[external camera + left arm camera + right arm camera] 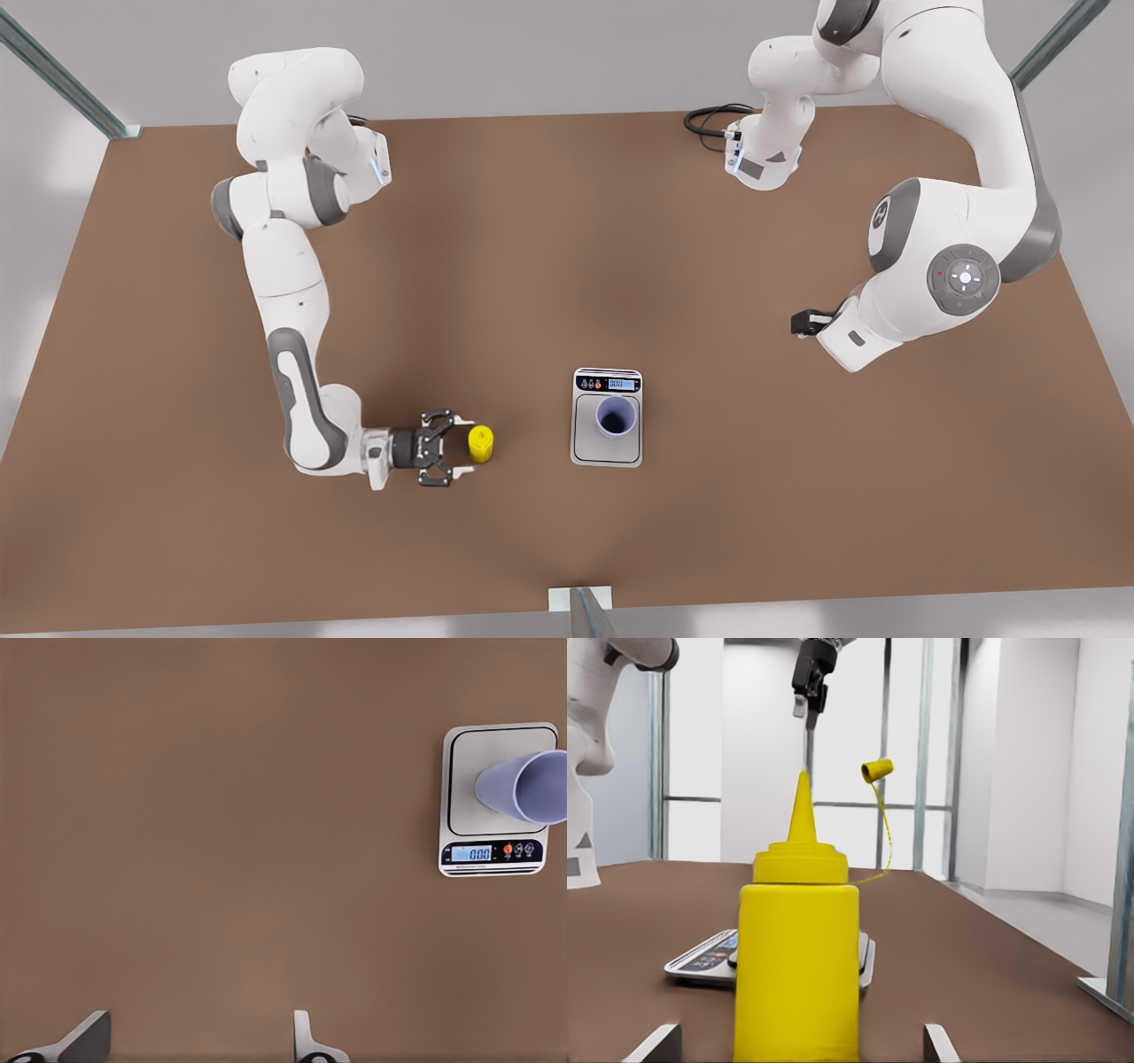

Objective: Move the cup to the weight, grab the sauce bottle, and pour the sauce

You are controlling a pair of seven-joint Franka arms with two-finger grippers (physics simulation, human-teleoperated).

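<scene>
The yellow sauce bottle (pixel 480 443) (pixel 797 966) stands upright on the brown table, its small cap (pixel 877 771) off and dangling on a thin tether. My right gripper (pixel 462 449) (pixel 797 1047) lies low at the front view's left, open, its fingers on either side of the bottle without touching it. The lavender cup (pixel 616 416) (pixel 523 784) stands upright on the weight (pixel 585 443) (pixel 492 855) (pixel 709 961). My left gripper (pixel 802 323) (pixel 199 1050) hangs high at the front view's right, open and holding nothing.
A black cable (pixel 709 120) loops at the table's back edge by the far arm base. Metal frame posts (pixel 585 611) stand at the front edge and back corners. Bare brown tabletop (pixel 753 514) surrounds the scale.
</scene>
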